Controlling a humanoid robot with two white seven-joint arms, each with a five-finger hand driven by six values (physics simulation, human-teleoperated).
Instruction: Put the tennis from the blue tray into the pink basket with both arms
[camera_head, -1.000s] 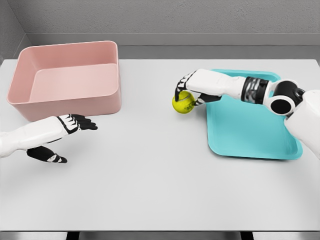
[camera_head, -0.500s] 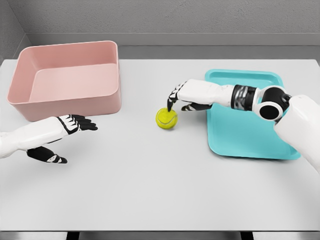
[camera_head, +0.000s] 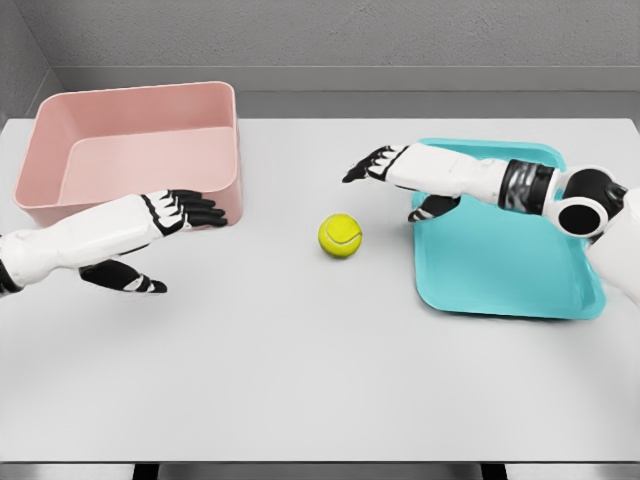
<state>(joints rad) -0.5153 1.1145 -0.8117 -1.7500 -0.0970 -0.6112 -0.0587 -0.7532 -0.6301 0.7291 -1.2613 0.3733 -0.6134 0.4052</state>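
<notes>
Released tennis ball (camera_head: 340, 235) between pink basket (camera_head: 140, 205) and tray (camera_head: 520, 280).

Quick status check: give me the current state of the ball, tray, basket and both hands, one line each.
tennis ball: loose on the table, between basket and tray, held by neither hand.
blue tray: upright, holding nothing.
pink basket: upright, holding nothing.
right hand: open, raised up and to the right of the ball.
left hand: open, in front of the basket, apart from the ball.

Yellow-green tennis ball (camera_head: 340, 235) resting on the table between the empty pink basket (camera_head: 130, 205) and blue tray (camera_head: 505, 285).
</notes>
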